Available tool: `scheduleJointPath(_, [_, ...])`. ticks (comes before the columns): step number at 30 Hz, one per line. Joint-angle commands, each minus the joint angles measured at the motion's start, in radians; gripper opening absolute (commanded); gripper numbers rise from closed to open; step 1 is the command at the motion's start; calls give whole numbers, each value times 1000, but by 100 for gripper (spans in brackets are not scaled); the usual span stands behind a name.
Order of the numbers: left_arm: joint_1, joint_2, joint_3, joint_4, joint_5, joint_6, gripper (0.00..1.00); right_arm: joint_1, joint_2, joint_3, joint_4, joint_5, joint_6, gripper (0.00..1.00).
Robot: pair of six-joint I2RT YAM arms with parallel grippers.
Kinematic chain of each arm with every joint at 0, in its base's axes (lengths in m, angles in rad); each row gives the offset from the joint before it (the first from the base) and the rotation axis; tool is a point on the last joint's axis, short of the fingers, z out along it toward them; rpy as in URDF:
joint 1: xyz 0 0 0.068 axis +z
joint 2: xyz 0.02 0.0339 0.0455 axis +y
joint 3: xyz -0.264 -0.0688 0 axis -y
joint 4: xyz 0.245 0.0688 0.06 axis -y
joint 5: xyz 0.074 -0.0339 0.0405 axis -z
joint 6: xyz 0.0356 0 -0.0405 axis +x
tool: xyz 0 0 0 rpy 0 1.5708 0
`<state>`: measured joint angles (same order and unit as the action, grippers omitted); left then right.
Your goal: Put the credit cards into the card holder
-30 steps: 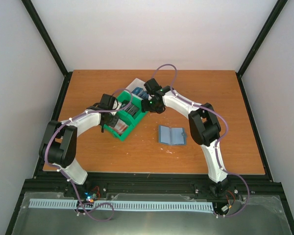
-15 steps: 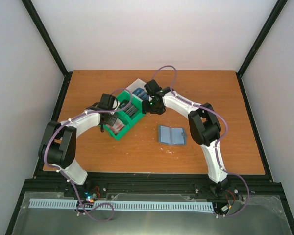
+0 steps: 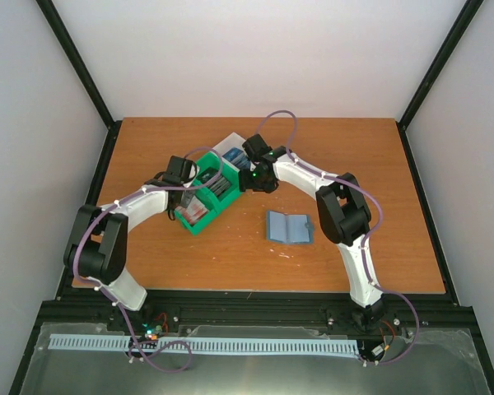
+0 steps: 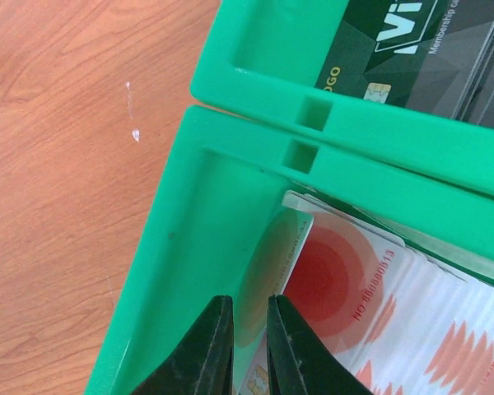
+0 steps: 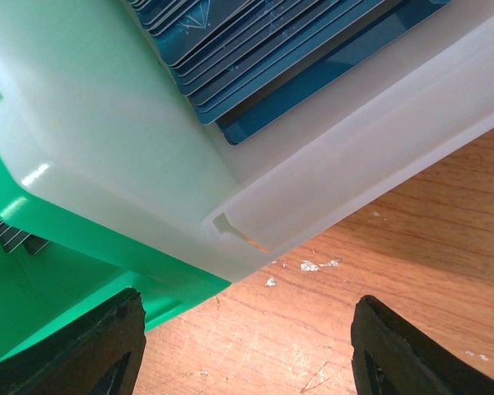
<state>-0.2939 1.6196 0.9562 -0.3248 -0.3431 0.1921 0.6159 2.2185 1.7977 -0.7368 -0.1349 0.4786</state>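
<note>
While the left gripper point(image 4: 249, 309) reaches into the green bin point(image 4: 189, 247), its fingers sit almost pressed together over the left edge of a red-circled credit card point(image 4: 337, 280); whether they pinch it cannot be told. The right gripper point(image 5: 247, 300) is spread wide at the corner of the white bin point(image 5: 132, 148) holding blue cards point(image 5: 255, 58). The teal card holder point(image 3: 289, 227) lies open on the table point(image 3: 148, 255), well apart from both.

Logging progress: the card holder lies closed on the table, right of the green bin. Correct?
No. The card holder lies open, both panels spread flat, as the top external view shows. It does lie on the table, right of the green bin.
</note>
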Motion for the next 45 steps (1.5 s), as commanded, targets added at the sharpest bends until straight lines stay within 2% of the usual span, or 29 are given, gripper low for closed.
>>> scheduleJointPath(1, [1,24,-11,47,-40,40,15,4,-23,-7,5,11,-5,68])
scheduleJointPath(9, [1,34,-32,70,-49,52,16,3,-22,-4,6,9,-7,68])
scheduleJointPath(23, [1,56,-45,110,-124,70,25,3,-29,-14,10,6,-4,68])
scheduleJointPath(34, [1,54,-44,149,-194,78,17,3,-34,-17,16,1,-2,68])
scheduleJointPath(45, [1,74,-62,197,-204,92,23,4,-43,-19,20,2,-1,68])
